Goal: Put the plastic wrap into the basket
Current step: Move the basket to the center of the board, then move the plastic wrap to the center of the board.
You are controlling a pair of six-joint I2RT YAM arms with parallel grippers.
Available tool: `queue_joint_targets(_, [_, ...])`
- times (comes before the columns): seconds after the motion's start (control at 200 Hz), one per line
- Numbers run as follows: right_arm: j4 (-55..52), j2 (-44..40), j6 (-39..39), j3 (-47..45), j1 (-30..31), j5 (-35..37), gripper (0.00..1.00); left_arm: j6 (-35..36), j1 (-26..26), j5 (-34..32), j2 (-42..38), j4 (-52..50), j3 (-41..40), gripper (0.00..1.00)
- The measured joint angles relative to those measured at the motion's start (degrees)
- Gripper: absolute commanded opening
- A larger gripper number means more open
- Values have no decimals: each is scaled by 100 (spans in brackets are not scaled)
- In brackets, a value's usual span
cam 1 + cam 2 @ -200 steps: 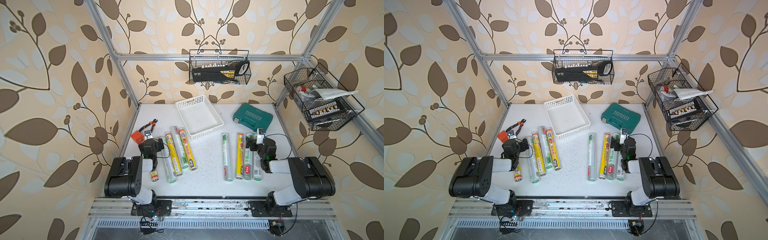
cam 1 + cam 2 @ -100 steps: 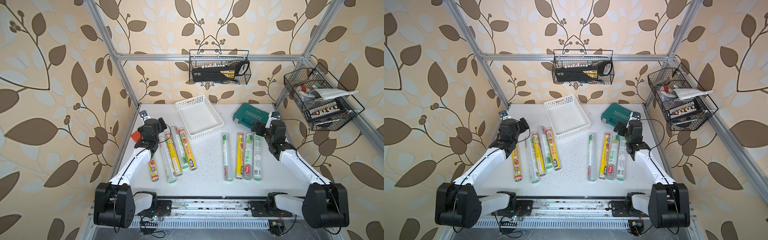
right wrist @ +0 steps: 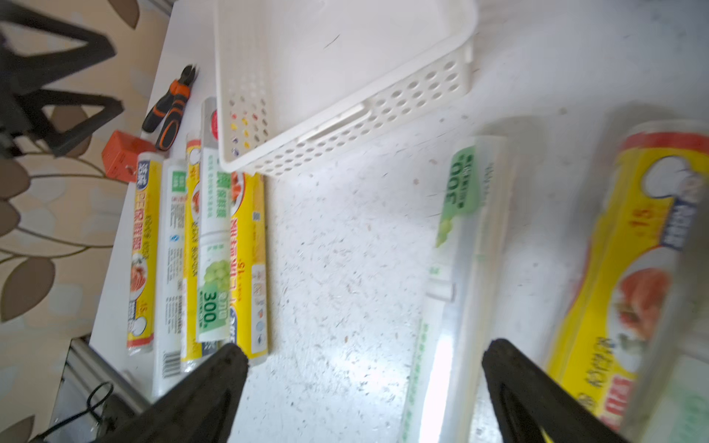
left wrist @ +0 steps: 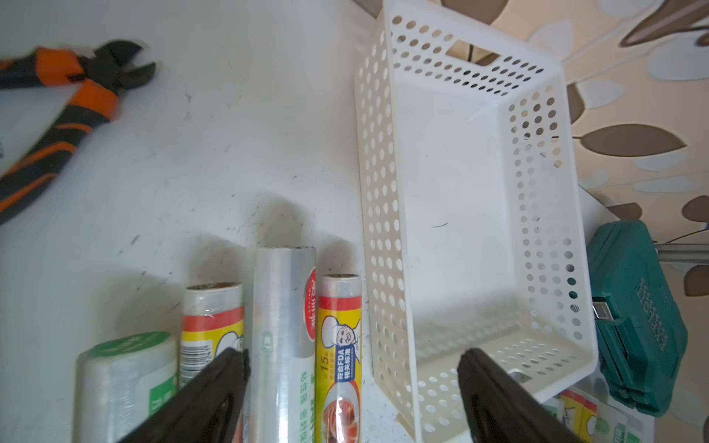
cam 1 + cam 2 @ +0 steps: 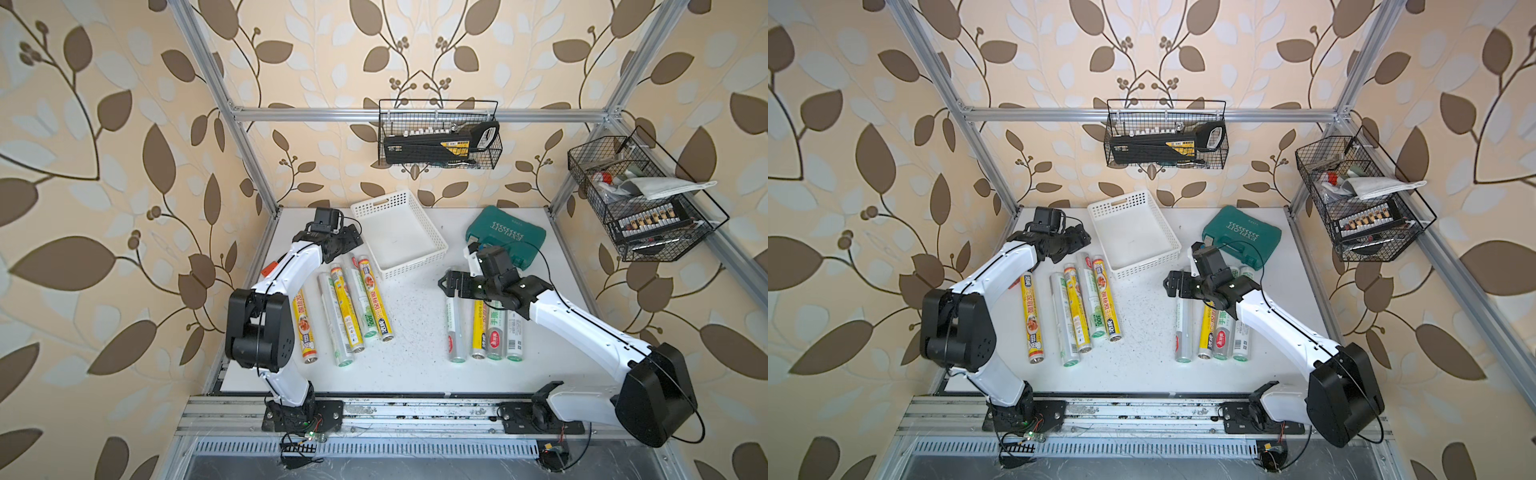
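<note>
Both sets of jaws apart, empty: left gripper [image 4: 353, 356] hangs crosswise over the front-to-back clear roll [image 4: 284, 307] beside the basket [image 4: 380, 191], right gripper [image 3: 366, 347] over the green-label roll [image 3: 460, 249].

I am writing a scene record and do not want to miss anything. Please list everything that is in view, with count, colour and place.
table: one, white, speckled, inside a wallpapered frame.
plastic wrap rolls: nine, yellow-labelled or clear with green print, lying flat, five on the table's left side, four on its right.
basket: one, white, perforated, empty, back middle of the table.
tool case: one, teal, right of the basket.
cutting pliers: one, orange and black, at the table's left edge.
small box: one, orange, beside the pliers.
wire baskets: two, black, one on the back wall, one on the right wall.
arms: two, white and black.
left pincer: open, above the left rolls.
right pincer: open, above the right rolls.
</note>
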Motion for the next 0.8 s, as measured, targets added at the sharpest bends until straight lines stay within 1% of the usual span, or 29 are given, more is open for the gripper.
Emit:
queue_joint_targets(0.065, [22,105,87,2,289,37,97,-57,-13,116,289,-155,221,83])
queue_joint_targets(0.125, [55,247,153,9,494,57,94,-107,-50,155,568,-254,459,79])
queue_joint_targets(0.18, [122,407,232,11,614,63,91,-136,-98,210,815,-337,699,75])
queue_joint_targets(0.245, [214,640,293,13,745,61,91,-160,-153,243,1093,-420,970,73])
queue_joint_targets(0.32, [306,883,350,15,861,57,87,-201,-223,269,1331,-474,1204,70])
queue_joint_targets(0.43, [452,1163,413,20,949,15,82,-208,-286,280,1543,-540,1386,66])
queue_joint_targets(0.505, [538,1360,450,33,953,-2,81,-210,-299,295,1650,-568,1495,63])
queue_joint_targets(0.65, [603,1591,470,35,951,0,81,-212,-295,376,1856,-575,1700,58])
queue_joint_targets(0.8, [599,1613,468,35,949,122,81,-210,-295,404,2057,-577,1801,50])
